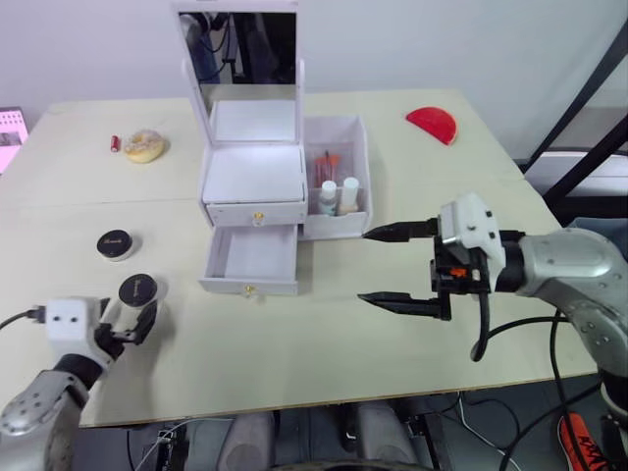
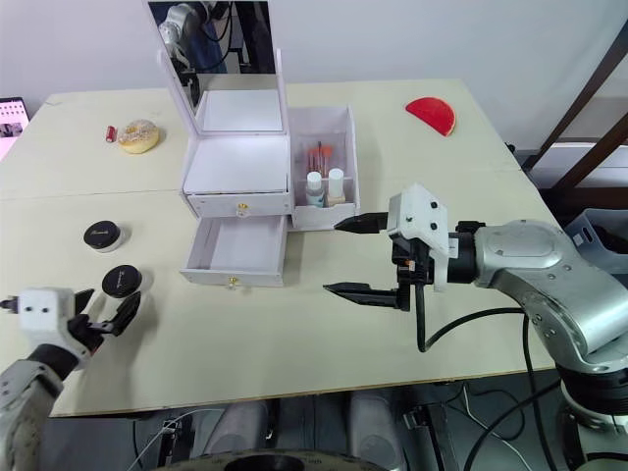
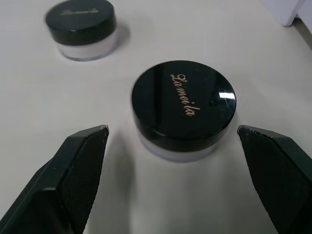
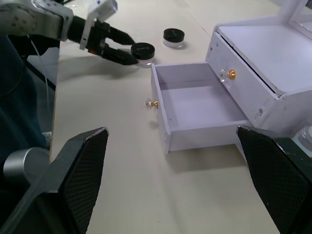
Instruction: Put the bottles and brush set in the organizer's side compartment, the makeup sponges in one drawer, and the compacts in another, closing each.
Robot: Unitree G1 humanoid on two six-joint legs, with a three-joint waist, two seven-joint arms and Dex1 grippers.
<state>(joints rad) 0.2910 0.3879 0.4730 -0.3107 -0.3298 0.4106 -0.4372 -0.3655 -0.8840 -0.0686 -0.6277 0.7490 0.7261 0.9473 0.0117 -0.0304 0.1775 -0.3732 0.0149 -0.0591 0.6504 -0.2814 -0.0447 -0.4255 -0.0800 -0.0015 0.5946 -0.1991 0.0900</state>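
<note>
The left gripper (image 1: 135,319) is reaching low with jaws apart around one black-lidded compact (image 1: 138,289); a second compact (image 1: 117,243) is sitting farther left. The white organizer (image 1: 253,186) is showing its lower drawer (image 1: 251,261) open and bare, two bottles (image 1: 339,194) and brushes (image 1: 327,165) in its side compartment. The right gripper (image 1: 397,266) is hovering, jaws wide apart.

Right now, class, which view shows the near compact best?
The left wrist view: the near compact sits large between the open left gripper, lid script showing. Both eye views show it small; the right wrist view, distant.
</note>
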